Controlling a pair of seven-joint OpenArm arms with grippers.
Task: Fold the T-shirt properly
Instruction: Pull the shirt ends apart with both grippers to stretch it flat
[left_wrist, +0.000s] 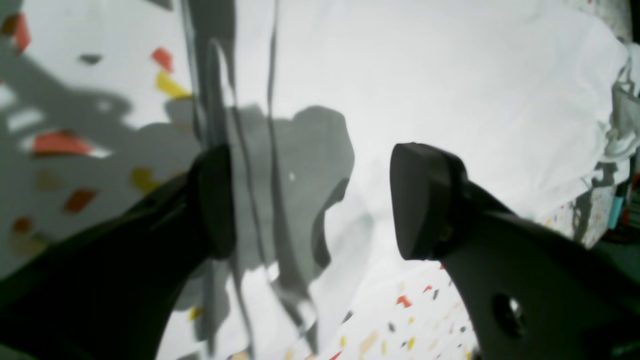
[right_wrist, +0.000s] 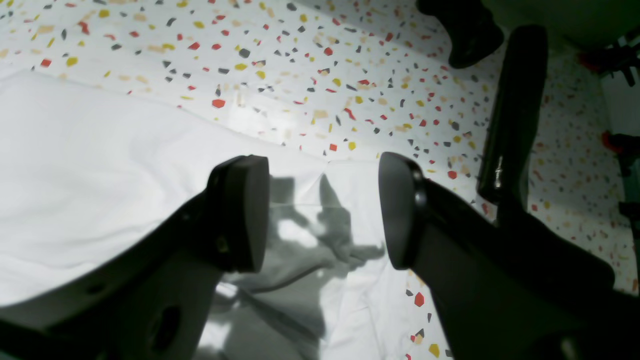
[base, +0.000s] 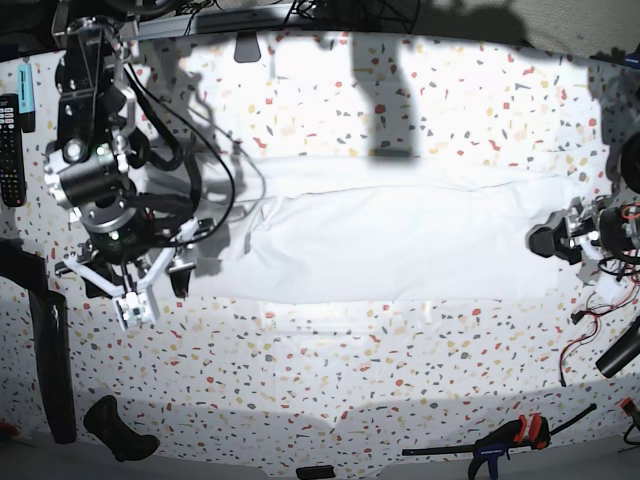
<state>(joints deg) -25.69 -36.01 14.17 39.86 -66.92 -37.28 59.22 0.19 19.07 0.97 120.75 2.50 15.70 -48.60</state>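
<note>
Base view, white T-shirt (base: 400, 235) in long flat band, lightly wrinkled

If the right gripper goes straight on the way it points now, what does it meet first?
Most likely the T-shirt: the right gripper, jaws open, points down at its white cloth edge, with the speckled table just beyond. Depth is unclear.

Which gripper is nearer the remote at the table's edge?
The right gripper. It hangs open over the T-shirt's end on the same side as the remote. The left gripper, also open, is at the shirt's far end.
</note>
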